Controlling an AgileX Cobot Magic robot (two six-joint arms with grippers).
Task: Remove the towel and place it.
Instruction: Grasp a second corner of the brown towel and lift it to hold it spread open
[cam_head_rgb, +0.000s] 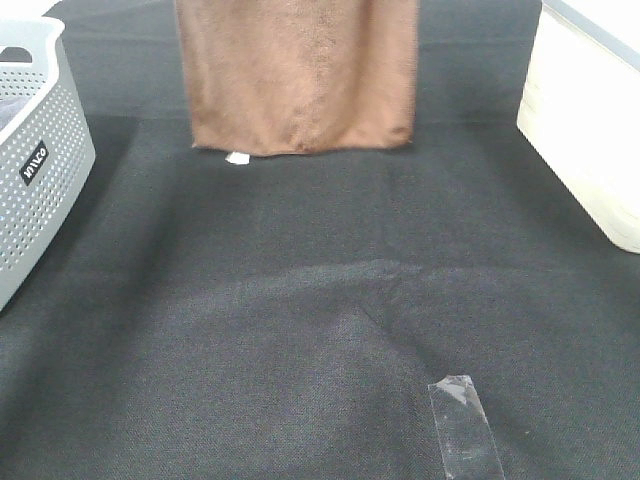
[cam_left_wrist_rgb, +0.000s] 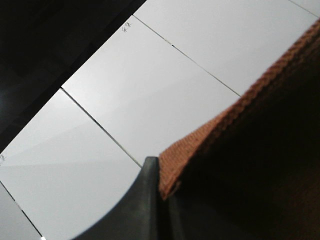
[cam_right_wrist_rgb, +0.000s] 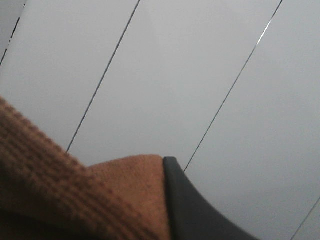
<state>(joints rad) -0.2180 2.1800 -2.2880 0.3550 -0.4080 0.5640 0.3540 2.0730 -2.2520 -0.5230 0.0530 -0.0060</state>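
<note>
Near table edge: black woven table cloth (cam_head_rgb: 200, 400), with a strip of clear tape (cam_head_rgb: 465, 432) stuck flat on it, right of centre.
Mid-table: shallow wrinkle (cam_head_rgb: 385, 285) in the cloth.
Left side: grey perforated plastic basket (cam_head_rgb: 45, 165) with a small black label. Right side: cream-white rectangular bin (cam_head_rgb: 585, 120). Both sit well apart from the towel.
Far centre: large rectangular brown terry-cloth towel (cam_head_rgb: 300, 70) hangs vertically, its upper part cut off by the frame top. Its bottom hem is right at the cloth; can't tell if it touches. Small white tag (cam_head_rgb: 238, 157) pokes out below the hem near its left corner.
Left gripper (cam_left_wrist_rgb: 161, 172): closed, pinching the towel's stitched edge (cam_left_wrist_rgb: 250, 145).
Right gripper (cam_right_wrist_rgb: 165, 167): closed, clamping a towel corner (cam_right_wrist_rgb: 75, 200).
Behind both in the wrist views: white panels (cam_right_wrist_rgb: 210, 75) with thin seams.
</note>
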